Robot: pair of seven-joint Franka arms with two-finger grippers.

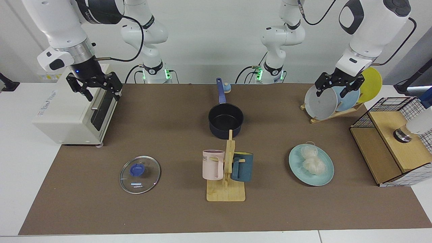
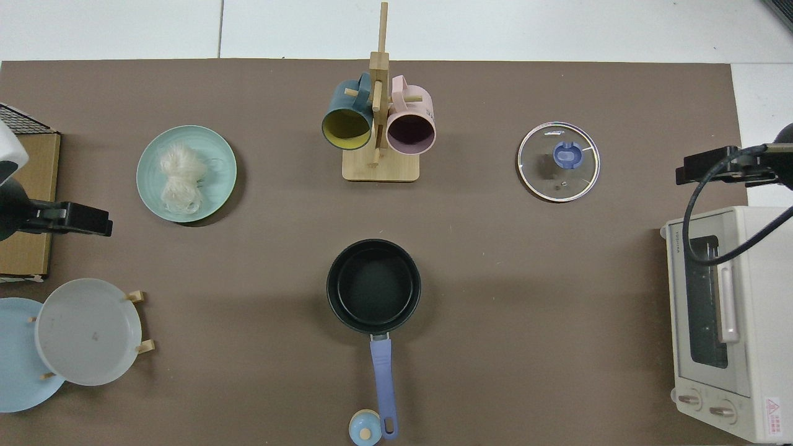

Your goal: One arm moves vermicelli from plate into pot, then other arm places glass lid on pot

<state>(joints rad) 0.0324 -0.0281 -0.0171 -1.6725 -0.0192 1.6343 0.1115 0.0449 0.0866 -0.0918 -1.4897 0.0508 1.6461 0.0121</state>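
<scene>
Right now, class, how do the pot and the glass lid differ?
The pot is dark, deep and opaque; the glass lid is clear and flat. The pot has a long blue handle; the lid has a short blue knob. Both are round and rest apart on the brown mat; the pot is empty.

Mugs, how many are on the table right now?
2. A pink mug and a dark teal mug hang on opposite sides of the wooden mug stand, on the far side of the pot from the robots. No others show.
</scene>
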